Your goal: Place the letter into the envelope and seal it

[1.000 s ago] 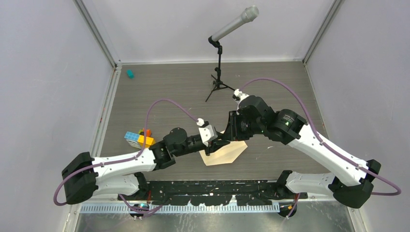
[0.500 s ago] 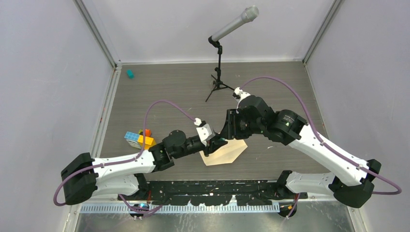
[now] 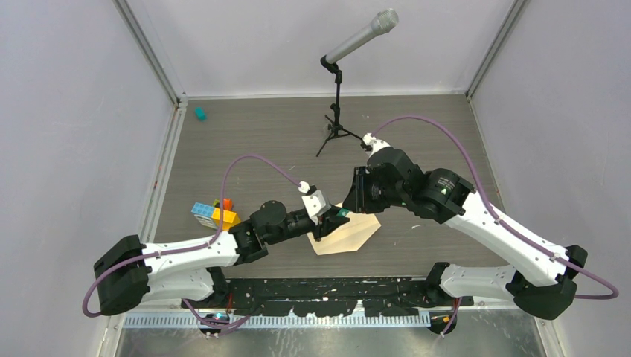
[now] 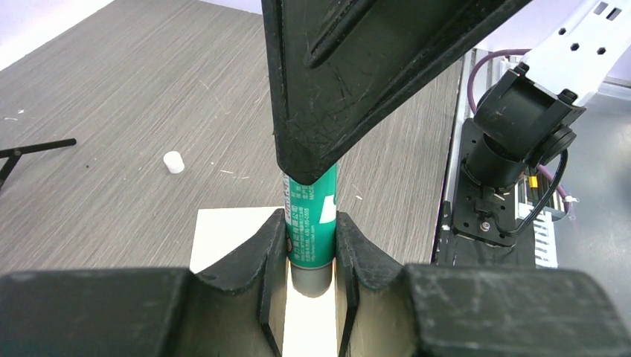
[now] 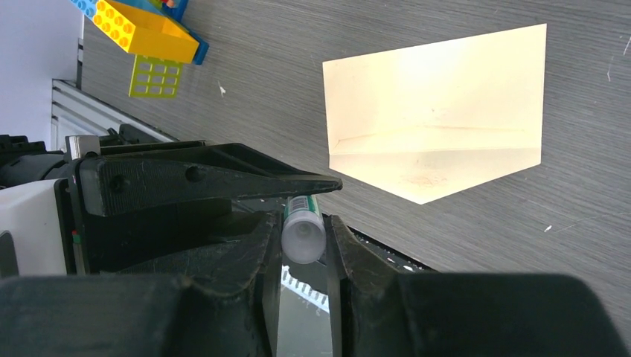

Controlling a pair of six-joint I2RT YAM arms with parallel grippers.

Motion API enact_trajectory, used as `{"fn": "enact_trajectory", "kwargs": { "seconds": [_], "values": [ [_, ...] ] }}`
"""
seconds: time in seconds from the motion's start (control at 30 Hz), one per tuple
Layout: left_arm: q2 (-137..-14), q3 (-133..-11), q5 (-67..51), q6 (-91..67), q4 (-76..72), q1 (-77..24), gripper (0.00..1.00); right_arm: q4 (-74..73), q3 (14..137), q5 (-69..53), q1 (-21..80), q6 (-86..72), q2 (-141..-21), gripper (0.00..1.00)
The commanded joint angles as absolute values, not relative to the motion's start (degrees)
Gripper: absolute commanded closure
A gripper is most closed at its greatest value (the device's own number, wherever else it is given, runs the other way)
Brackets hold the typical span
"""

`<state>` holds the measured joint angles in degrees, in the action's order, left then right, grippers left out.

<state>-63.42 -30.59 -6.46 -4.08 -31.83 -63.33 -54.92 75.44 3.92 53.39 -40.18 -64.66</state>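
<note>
Lying flat on the table at lower centre of the top view, the envelope has its pointed flap open. Over its upper left edge, left gripper and right gripper each pinch opposite ends of one green glue stick.

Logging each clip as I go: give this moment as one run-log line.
left gripper: shut on glue stick | right gripper: shut on its white end | envelope: lying flat, flap open

Left arm and right arm: white shells, black joints, a purple cable looping off each; left claw and right claw scuffed black.
</note>
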Motion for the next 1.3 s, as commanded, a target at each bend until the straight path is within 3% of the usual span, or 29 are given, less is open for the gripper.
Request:
{"fn": "enact_trajectory", "kwargs": {
  "seconds": [0.0,0.13,0.2,0.27,0.4,1.03,1.27],
  "values": [
    [-62.3,-30.8,-6.7,-4.0,-33.7,-63.5,1.00,-54.7,77.1,5.4,54.0,-38.9,-64.9,0.81],
    [-62.5,-31.4,-7.1,-4.5,-33.3,-63.5,0.98,-54.7,77.2,5.1,54.2,-38.6,-65.4,0.97],
    [-62.7,-31.8,-6.8,-5.0,-33.0,-63.5,0.76,-54.8,77.4,4.8,54.3,-38.5,-65.6,0.99],
    [-63.0,-32.0,-6.9,-5.2,-33.0,-63.4,0.62,-54.8,77.5,4.4,54.5,-38.4,-65.7,0.99],
    [-63.6,-32.7,-6.7,-5.5,-33.0,-63.4,0.48,-54.7,77.9,4.0,55.0,-38.4,-65.9,0.99],
    [-65.4,-33.3,-8.6,-6.4,-37.4,-62.0,0.53,-54.0,78.1,4.6,55.8,-38.8,-67.8,0.99],
    [-65.6,-33.2,-9.8,-6.9,-37.8,-61.6,0.62,-53.5,77.6,4.7,55.7,-39.1,-67.9,0.99]
  ]
}}
